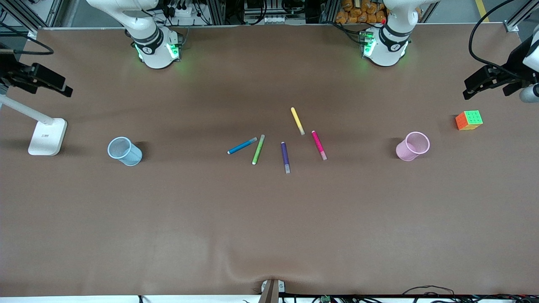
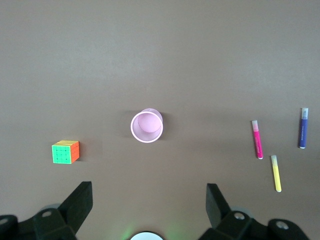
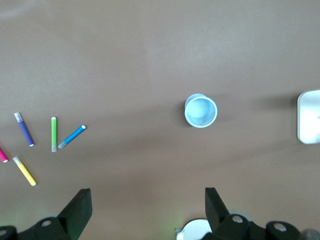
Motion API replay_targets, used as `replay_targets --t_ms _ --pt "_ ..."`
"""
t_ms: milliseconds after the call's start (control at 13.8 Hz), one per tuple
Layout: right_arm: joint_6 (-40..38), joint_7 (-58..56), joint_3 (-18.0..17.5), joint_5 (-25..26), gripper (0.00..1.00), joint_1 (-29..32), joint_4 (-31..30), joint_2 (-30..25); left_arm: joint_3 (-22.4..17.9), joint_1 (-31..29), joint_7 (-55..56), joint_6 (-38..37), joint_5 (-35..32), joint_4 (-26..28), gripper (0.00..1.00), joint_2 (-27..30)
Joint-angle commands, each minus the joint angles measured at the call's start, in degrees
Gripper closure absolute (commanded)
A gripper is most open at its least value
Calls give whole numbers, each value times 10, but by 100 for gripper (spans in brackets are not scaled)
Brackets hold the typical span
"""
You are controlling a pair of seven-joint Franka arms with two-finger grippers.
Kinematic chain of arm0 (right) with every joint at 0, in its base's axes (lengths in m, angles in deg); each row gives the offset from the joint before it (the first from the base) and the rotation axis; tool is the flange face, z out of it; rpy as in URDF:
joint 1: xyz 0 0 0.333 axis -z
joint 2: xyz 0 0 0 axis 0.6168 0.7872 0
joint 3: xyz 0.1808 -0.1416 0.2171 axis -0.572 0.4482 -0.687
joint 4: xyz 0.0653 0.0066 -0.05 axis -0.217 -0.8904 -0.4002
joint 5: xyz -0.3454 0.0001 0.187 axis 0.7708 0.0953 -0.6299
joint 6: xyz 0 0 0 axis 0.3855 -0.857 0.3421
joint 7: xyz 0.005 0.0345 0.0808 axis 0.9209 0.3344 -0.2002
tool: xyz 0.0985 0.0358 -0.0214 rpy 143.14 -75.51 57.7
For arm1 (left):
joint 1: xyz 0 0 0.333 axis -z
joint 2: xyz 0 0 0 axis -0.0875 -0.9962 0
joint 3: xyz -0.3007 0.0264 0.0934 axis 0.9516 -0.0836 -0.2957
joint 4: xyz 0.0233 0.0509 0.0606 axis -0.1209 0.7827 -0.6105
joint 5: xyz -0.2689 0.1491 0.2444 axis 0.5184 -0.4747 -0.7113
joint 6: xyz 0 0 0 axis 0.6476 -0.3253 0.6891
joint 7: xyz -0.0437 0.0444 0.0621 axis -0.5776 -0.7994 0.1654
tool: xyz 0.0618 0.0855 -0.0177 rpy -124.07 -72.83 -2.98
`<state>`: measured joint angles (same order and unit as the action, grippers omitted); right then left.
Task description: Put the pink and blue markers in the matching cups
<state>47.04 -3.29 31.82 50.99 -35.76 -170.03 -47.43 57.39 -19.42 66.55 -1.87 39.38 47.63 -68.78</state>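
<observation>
Purple marker (image 1: 285, 157) on table, left gripper (image 2: 148, 206) and right gripper (image 3: 147, 210) raised, jaws apart.

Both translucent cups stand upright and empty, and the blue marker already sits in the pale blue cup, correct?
Not quite. The front view shows the bright blue marker lying on the table among the other pens, apart from the pale blue translucent cup. Both cups are upright and empty.

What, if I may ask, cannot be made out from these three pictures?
- Pink marker: in the right wrist view, cut off by the picture's edge.
- White lamp base: same view, only part shows at the edge.
- Left hand and right hand, both open: only the fingers show, cut off by the wrist views' edges.
- Blue marker: absent from the left wrist view.
</observation>
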Motion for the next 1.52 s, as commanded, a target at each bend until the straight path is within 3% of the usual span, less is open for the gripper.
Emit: replay_targets --t_ms 0,217,1447 --pt "36 -24 -6 11 0 13 -49 -35 3 -1 -3 -6 -8 -31 0 -19" --pt "50 -24 -13 64 0 7 -37 -29 3 -1 -3 -6 -9 -31 0 -20" --pt "44 -23 -19 58 0 5 -31 -29 -2 -1 -6 -6 -8 -31 0 -20"
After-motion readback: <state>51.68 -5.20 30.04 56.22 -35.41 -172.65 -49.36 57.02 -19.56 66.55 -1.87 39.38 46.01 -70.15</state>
